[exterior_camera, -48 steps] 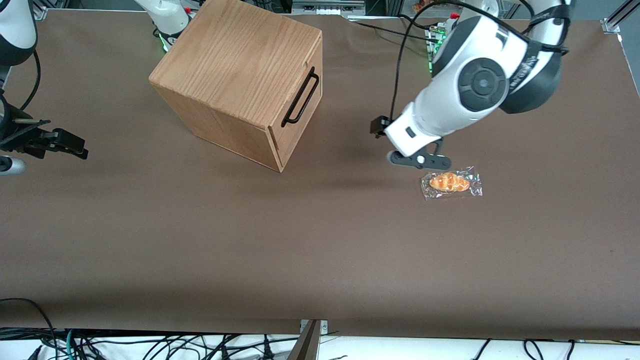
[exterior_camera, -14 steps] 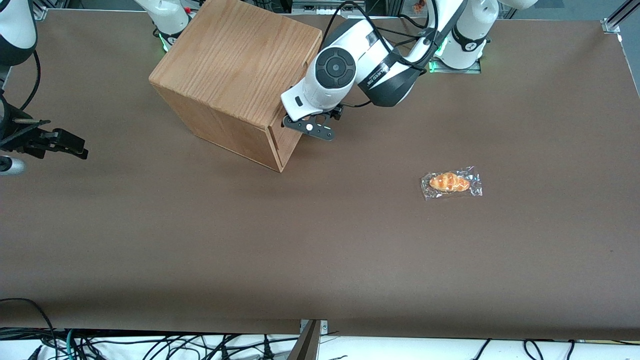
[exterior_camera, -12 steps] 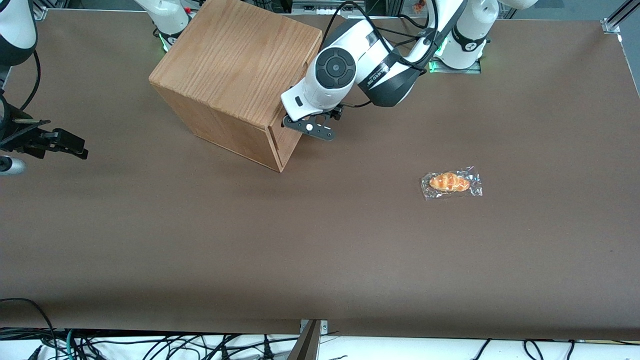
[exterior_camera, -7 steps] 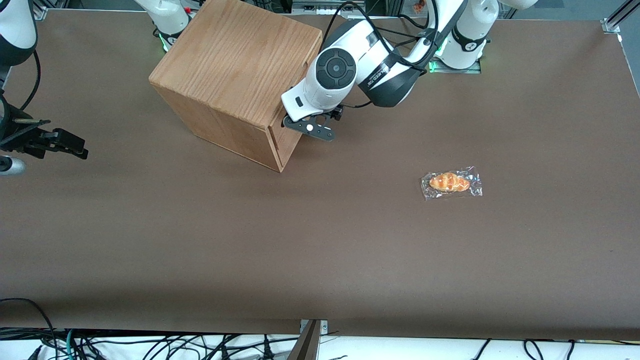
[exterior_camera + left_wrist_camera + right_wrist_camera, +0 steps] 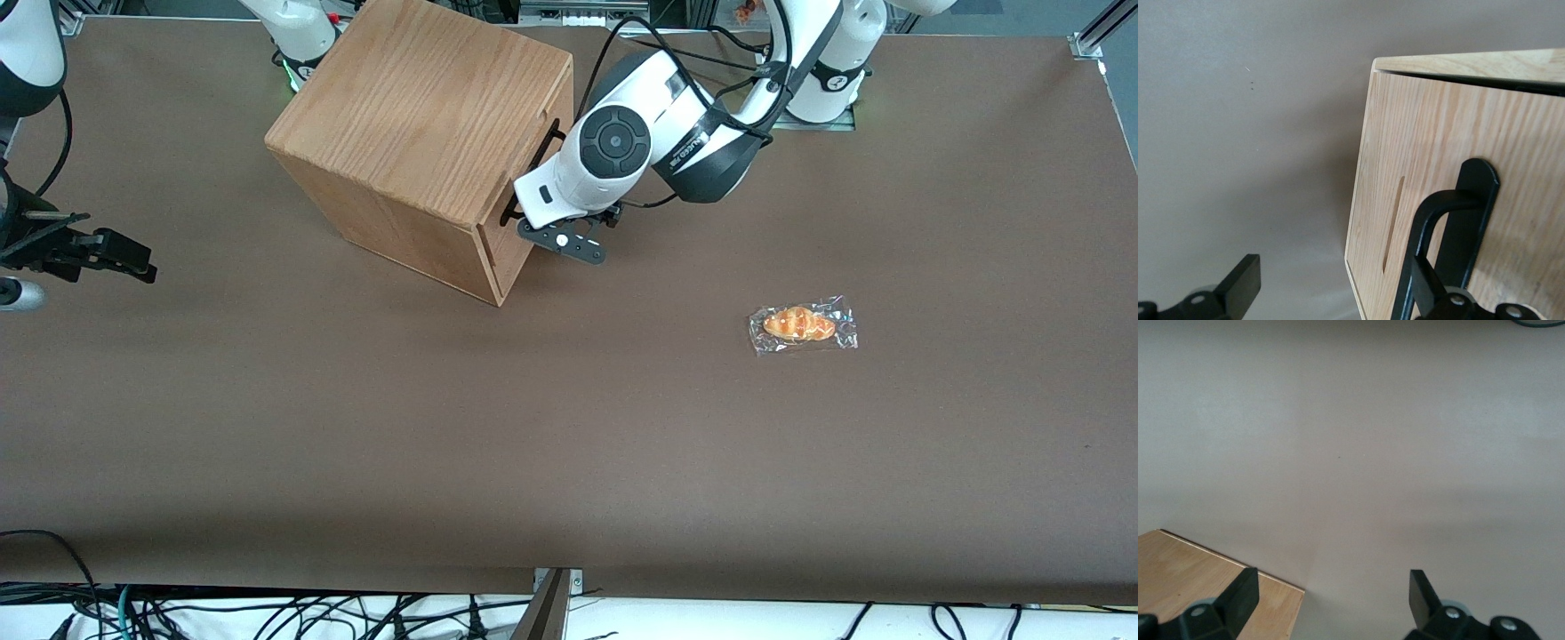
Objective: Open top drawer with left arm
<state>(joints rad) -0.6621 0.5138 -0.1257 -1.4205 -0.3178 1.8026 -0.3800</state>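
Brown table [image 5: 569,427]; left arm [image 5: 658,133] bent low, jaws at top drawer [image 5: 524,240] handle.

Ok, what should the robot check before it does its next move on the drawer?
1. Gripper in front of the top drawer, at its handle: ok.
2. Fingers open: ok, wide apart.
3. A finger at the handle bar: ok, one sits right by it.
4. Fingers shut on the handle: not ok, not yet closed.
5. Drawer slid out: not ok, still shut.
6. Bread packet out of the way: ok, it lies on the table well apart from the drawer, toward the working arm's end.
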